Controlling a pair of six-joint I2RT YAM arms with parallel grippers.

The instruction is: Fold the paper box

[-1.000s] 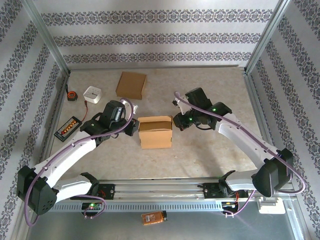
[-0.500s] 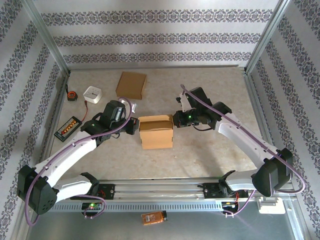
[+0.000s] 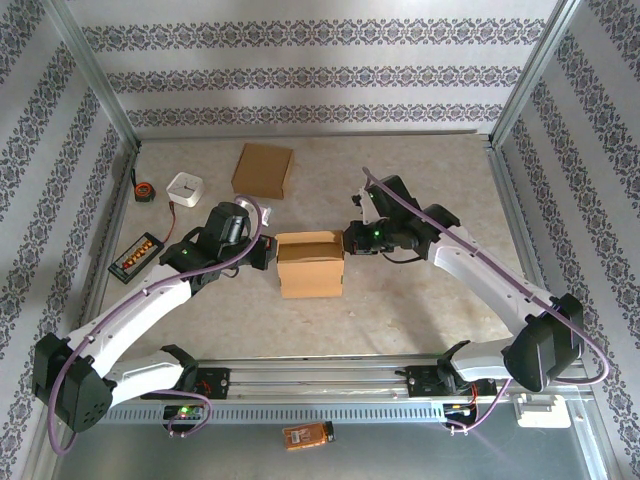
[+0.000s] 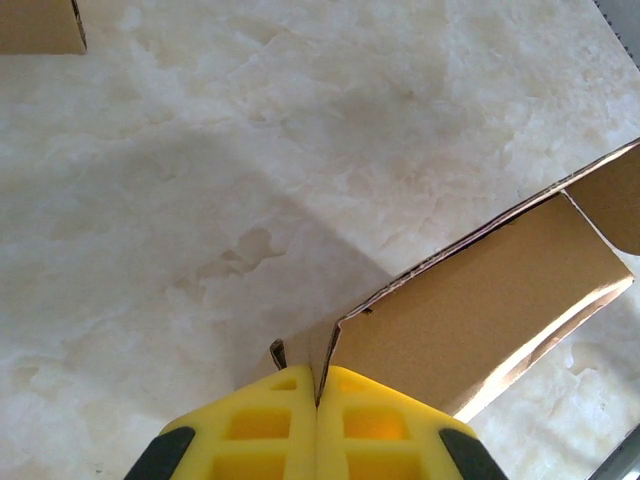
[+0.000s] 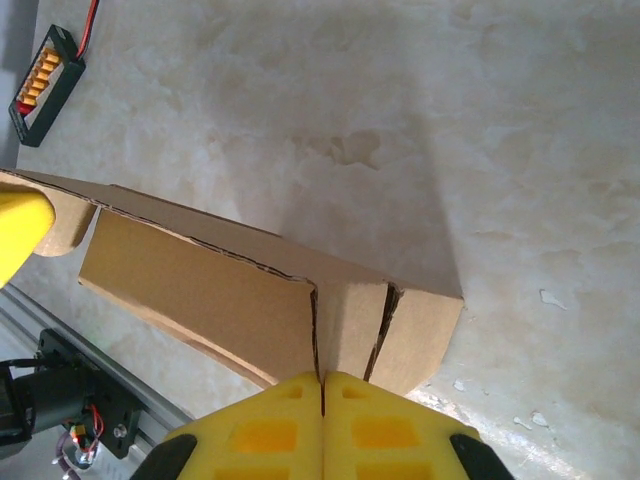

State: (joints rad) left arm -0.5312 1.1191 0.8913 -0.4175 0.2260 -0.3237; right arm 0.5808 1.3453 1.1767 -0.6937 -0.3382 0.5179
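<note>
The paper box (image 3: pixel 311 265) is laid lengthwise between two closed claws, touched right of the left claw (image 3: pixel 267 255), left of the right claw (image 3: pixel 348 240).

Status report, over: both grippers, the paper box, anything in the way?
Left gripper shut at left end of paper box. Right gripper shut at its right end. Flat cardboard lies apart, behind; not in the way.

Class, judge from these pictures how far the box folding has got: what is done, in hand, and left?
Done: the paper box stands erected, walls up. In hand: the left claw and right claw, both shut, meet its two ends. Left: the end flaps look loose, not yet tucked in.
</note>
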